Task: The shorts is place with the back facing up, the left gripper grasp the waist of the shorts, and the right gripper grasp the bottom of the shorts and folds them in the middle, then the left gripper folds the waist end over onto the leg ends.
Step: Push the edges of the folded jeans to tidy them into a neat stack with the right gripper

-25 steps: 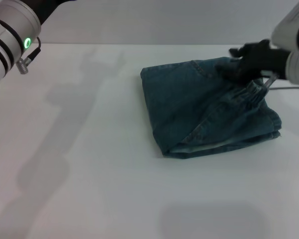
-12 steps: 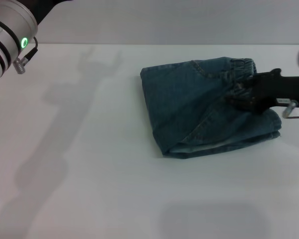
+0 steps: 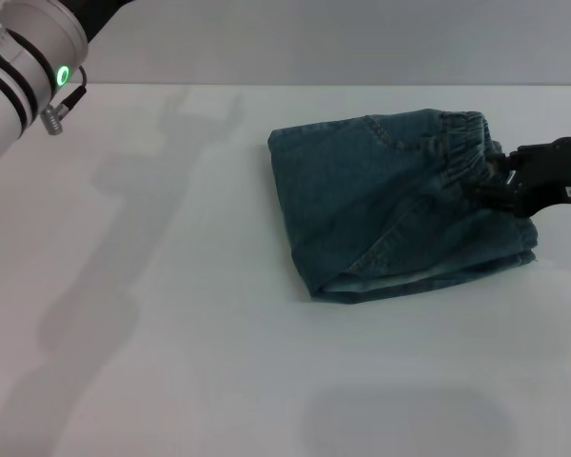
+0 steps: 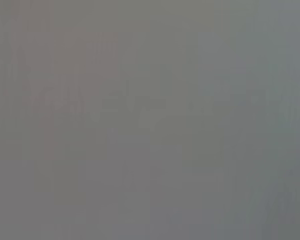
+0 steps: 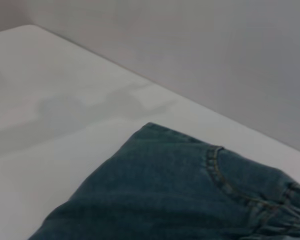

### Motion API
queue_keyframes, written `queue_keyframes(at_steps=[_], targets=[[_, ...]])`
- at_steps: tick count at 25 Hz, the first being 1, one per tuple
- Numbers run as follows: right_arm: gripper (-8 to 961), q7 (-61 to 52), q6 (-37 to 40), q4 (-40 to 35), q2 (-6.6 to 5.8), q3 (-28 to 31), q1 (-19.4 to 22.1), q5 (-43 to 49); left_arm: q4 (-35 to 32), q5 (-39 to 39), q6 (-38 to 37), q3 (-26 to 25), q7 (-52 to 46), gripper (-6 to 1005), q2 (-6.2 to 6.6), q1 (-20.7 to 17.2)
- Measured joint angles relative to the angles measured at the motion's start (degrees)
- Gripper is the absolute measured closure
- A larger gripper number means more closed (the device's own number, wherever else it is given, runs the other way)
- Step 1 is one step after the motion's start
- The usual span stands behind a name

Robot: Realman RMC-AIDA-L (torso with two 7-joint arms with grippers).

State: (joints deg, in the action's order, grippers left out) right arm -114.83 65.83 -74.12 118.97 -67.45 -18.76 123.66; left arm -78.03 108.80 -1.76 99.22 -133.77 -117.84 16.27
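Shorts (image 3: 390, 205) lie folded into a compact rectangle on the white bench (image 3: 171, 333), toward its far right part, with the far edge of the bench just beyond them. Denim, faded blue-green, with a patch pocket's stitched seam showing on the top layer. The waist of the shorts (image 3: 462, 143), ruffled and elastic, sits at the far right corner of the bundle, and layered hems peek out along the near edge. From the right wrist camera the same denim fills the foreground, pocket stitching and the gathered band in sight (image 5: 290, 200).

Right gripper (image 3: 500, 186) reaches in low from the bench's right edge, its black fingers lying at the right side of the bundle just below the waistband, touching or right beside the cloth; those jaws are partly open.

Left gripper: only its silver-white wrist (image 3: 24, 67) with the green ring shows, high over the far left corner, well apart from the shorts, jaws out of sight. Its own camera gives only flat grey.
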Motion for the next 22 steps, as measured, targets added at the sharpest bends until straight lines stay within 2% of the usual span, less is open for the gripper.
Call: queue_keyframes(at_steps=[7, 22], targets=[[495, -0.47, -3.73, 1.9, -0.04, 0.93, -0.65, 0.32, 0.97, 0.0, 0.0, 0.09, 0.0, 153, -0.04, 1.12], [494, -0.27, -15.14, 14.59, -0.39, 1.63, -6.58, 4.92, 0.95, 0.0, 0.2, 0.47, -0.09, 153, -0.1, 1.32]])
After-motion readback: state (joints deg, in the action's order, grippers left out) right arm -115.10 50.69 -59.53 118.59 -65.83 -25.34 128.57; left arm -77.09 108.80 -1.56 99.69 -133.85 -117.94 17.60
